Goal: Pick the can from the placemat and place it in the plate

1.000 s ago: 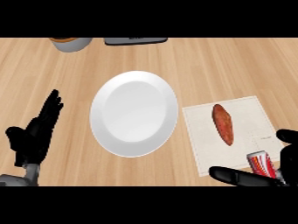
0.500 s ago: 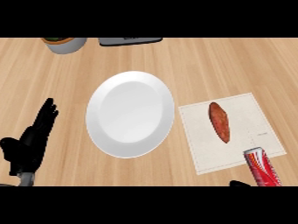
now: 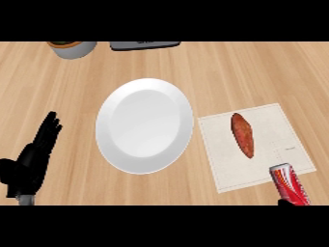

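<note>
Can (image 3: 289, 184) lies at placemat's (image 3: 275, 126) near edge, apart from plate (image 3: 144, 124).

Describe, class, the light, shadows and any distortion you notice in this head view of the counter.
Head view: the light is soft and even, with no glare on the white plate; shadows are faint, only a thin dark edge under the plate's rim; the round plate looks stretched taller than wide; the red can lies at a slant near the lower edge; the left hand shows as a flat black shape with little detail.
</note>
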Controlling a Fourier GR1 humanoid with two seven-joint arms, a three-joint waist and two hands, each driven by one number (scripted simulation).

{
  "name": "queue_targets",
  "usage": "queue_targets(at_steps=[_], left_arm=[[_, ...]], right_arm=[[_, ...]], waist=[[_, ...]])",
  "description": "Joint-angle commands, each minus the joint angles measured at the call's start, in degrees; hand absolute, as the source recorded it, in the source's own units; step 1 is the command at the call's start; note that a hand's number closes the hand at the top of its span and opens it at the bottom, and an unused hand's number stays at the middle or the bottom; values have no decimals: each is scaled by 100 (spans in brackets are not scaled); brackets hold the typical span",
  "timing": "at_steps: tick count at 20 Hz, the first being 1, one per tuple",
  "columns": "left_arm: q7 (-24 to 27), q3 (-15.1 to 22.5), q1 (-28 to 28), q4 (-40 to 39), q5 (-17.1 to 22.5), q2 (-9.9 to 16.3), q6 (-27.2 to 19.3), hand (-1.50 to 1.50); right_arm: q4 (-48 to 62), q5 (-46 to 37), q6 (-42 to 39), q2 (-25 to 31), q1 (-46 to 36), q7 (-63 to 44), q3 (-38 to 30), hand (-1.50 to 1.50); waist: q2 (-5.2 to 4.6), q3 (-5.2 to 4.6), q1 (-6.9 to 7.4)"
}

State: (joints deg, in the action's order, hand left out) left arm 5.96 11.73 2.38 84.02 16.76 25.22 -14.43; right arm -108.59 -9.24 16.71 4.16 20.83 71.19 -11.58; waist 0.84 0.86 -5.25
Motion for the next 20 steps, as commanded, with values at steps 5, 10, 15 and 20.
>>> queue_targets(at_steps=[5, 10, 15, 20], left_arm=[[205, -101, 60, -139, 83, 54, 222, 0], [141, -102, -26, -68, 72, 158, 330, 0], [240, -90, -286, -337, 15, -32, 278, 0], [259, -66, -349, -439, 16, -31, 414, 0]], right_arm=[[684, -231, 648, -299, 194, 1402, -629, -150], [1077, -377, 958, -348, 90, 1402, -977, -150], [1344, -608, 1156, -415, -100, 1401, -886, -150], [1526, -720, 1408, -416, -266, 1401, -809, -150]], waist=[[15, -24, 179], [2, -22, 266], [-32, -33, 262], [-36, -40, 329]])
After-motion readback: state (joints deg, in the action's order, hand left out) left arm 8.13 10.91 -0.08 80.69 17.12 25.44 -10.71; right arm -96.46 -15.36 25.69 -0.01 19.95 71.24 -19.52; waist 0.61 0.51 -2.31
